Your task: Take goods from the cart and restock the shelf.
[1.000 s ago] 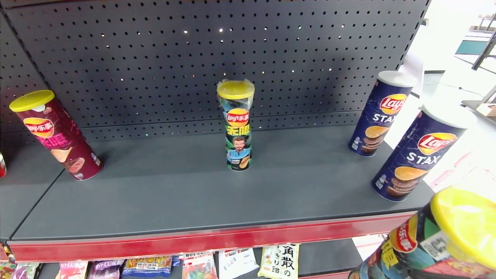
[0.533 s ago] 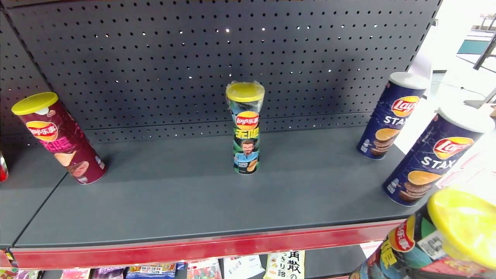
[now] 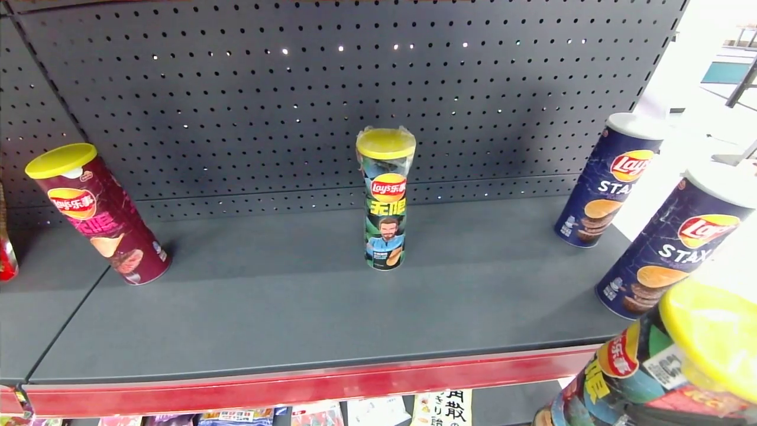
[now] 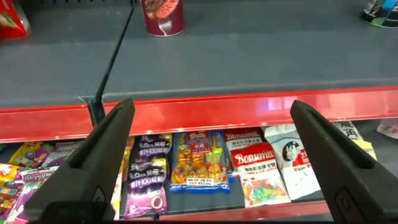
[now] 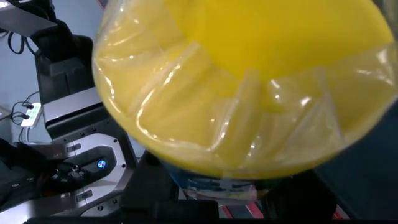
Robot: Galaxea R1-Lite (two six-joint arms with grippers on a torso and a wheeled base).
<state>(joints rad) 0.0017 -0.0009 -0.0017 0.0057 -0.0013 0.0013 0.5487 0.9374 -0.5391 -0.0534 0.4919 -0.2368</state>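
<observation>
A chip can [image 3: 644, 373] with a green-and-black label and a yellow lid [image 5: 249, 87] hangs in the air at the lower right, off the shelf's front corner. My right gripper holds it and shows only a dark finger across its near side. A matching green can [image 3: 385, 198] stands upright mid-shelf near the pegboard. My left gripper [image 4: 212, 109] is open, its fingers [image 4: 99, 155] spread wide in front of the shelf's red front edge [image 4: 249, 109], with nothing between them.
On the grey shelf [image 3: 284, 302] a maroon can [image 3: 97, 213] stands at the left. Two blue cans [image 3: 615, 177] [image 3: 674, 242] stand at the right end. Snack bags [image 4: 199, 168] fill the lower shelf. Bare shelf lies between the cans.
The head camera has shifted, so the whole shelf scene has slid a little right and down. The held can stays at the lower right.
</observation>
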